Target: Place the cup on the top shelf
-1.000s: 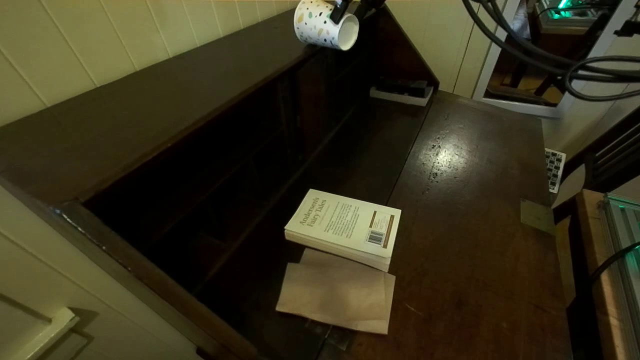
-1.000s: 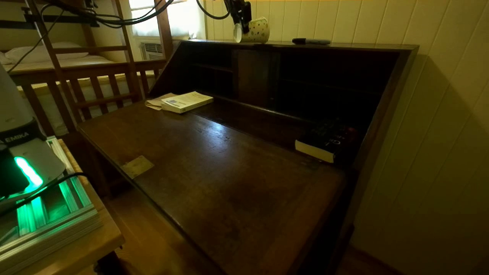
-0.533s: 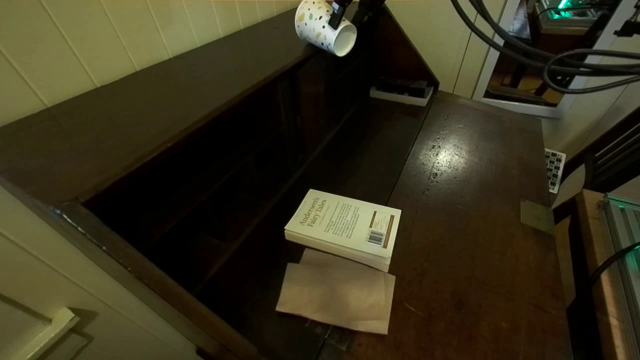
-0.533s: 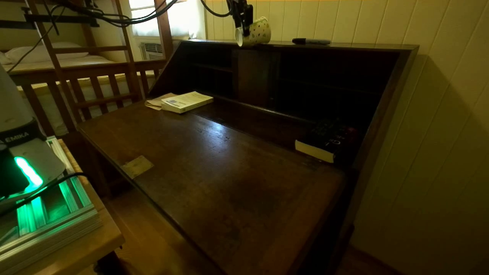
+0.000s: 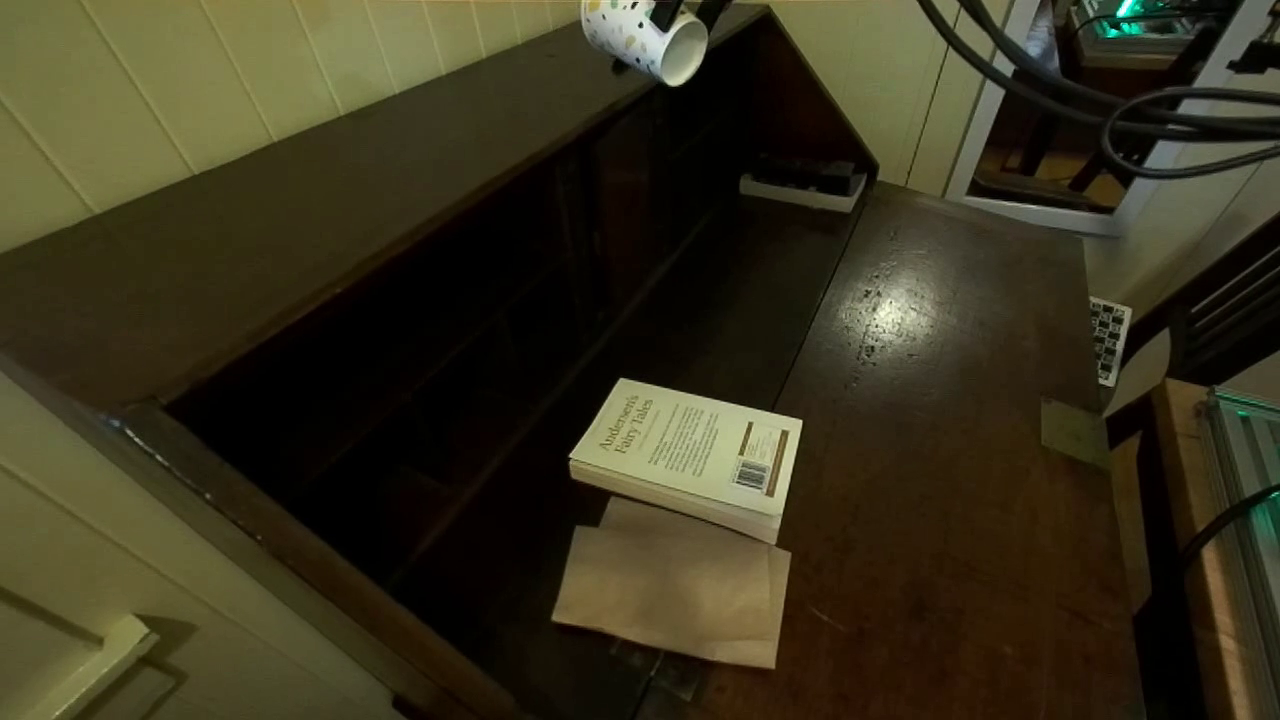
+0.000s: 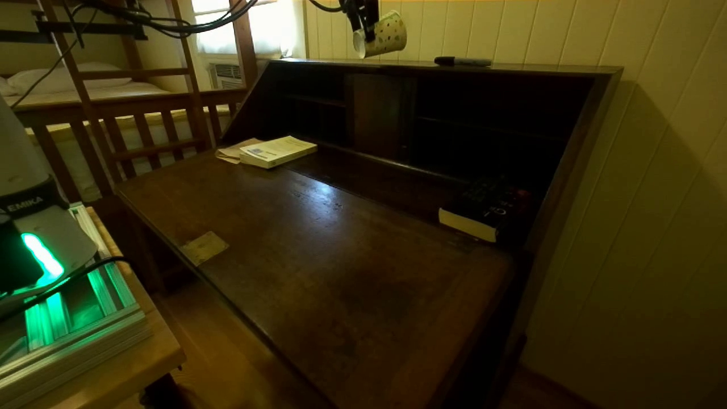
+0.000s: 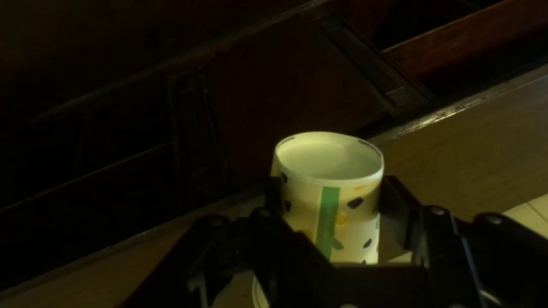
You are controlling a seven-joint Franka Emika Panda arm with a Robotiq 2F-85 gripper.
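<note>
The white cup with speckled print (image 7: 351, 222) is pinched between the two fingers of my gripper (image 7: 329, 192), one finger on each side of its wall. Its closed base faces up in the wrist view. In an exterior view the cup (image 5: 630, 40) lies tipped over on its side, base angled downward. The dark-brown top shelf (image 5: 300, 200) runs along the wall. A gap shows between the cup (image 6: 389, 35) and the top shelf (image 6: 528, 69), with the gripper (image 6: 369, 34) reaching down from above. The upper part of the gripper is cut off by the frame.
A black marker (image 6: 463, 61) lies on the top shelf, close to the cup. On the desk below are a pale book (image 5: 690, 455), a brown envelope (image 5: 675, 590) and a black book (image 6: 483, 210). Panelled wall (image 6: 500, 34) rises behind the shelf. Cables (image 5: 1080, 110) hang nearby.
The cup dipped and tilted a little more, then rose with the gripper. A gap over the shelf edge now shows beneath it. The grip is unchanged.
</note>
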